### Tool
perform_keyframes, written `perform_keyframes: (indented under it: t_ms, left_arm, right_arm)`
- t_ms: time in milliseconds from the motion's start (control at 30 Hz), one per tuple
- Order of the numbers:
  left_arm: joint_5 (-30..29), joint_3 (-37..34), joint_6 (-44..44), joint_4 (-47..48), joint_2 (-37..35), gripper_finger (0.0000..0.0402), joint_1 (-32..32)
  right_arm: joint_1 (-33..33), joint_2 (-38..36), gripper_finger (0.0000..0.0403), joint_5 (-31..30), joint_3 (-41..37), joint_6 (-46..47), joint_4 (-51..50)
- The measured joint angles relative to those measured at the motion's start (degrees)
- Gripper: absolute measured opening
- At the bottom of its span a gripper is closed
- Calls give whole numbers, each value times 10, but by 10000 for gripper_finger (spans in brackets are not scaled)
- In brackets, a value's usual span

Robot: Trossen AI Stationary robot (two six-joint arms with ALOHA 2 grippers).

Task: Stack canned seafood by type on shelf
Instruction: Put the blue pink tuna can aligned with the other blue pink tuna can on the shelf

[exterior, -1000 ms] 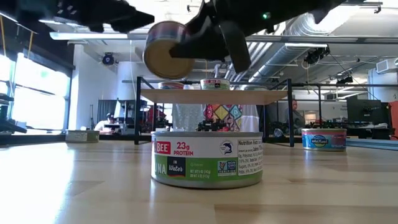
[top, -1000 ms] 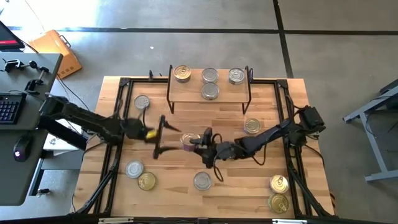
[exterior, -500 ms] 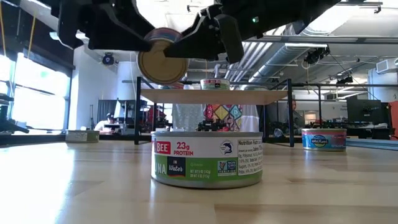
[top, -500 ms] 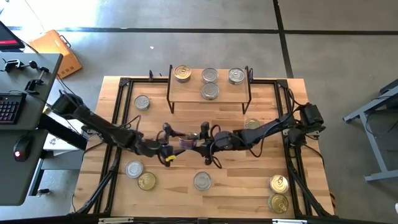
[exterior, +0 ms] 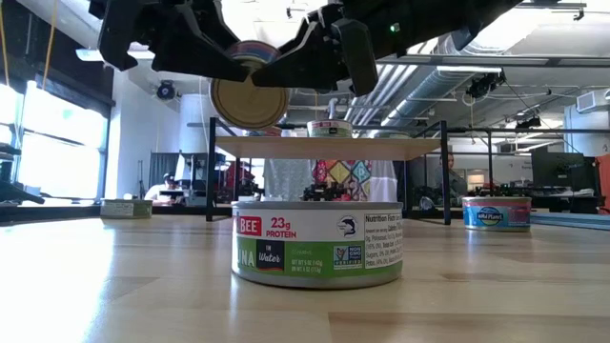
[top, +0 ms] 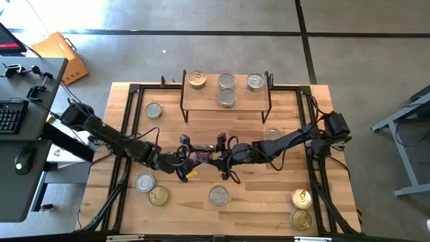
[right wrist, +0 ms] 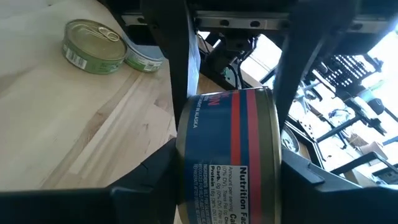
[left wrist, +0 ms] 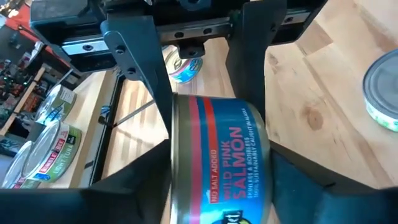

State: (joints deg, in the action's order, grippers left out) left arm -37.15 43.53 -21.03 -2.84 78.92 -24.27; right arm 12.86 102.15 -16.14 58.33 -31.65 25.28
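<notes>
a tin (left wrist: 219,162) labelled "wild pink salmon", blue with a red stripe, hangs above the slatted wooden table (top: 255,202), in front of the shelf (top: 226,99). the right gripper (top: 218,156) grasps it; the left gripper (top: 185,156) brackets it, grip uncertain. a tuna tin (exterior: 317,244) reads "23g protein", "in water". exposed ducts overhead.

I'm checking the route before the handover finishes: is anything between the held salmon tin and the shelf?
Nothing visible. Both the left pincer and right pincer meet at the salmon tin in mid-air; bare tabletop lies between it and the shelf, whose front edge has free spots.
</notes>
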Motion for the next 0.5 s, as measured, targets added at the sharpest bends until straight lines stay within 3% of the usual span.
perform_keyframes:
  t_ms: [133,367,500]
  left_arm:
    - [-1,0,10,14,0,168,-2]
    - [3,-1,63,71,0,167,-2]
    - [-4,0,120,118,-1,167,-2]
  right_arm:
    - [0,0,173,-2,0,2,-4]
    - [5,-19,287,-16,0,78,-45]
    - [24,-50,306,-34,1,152,-139]
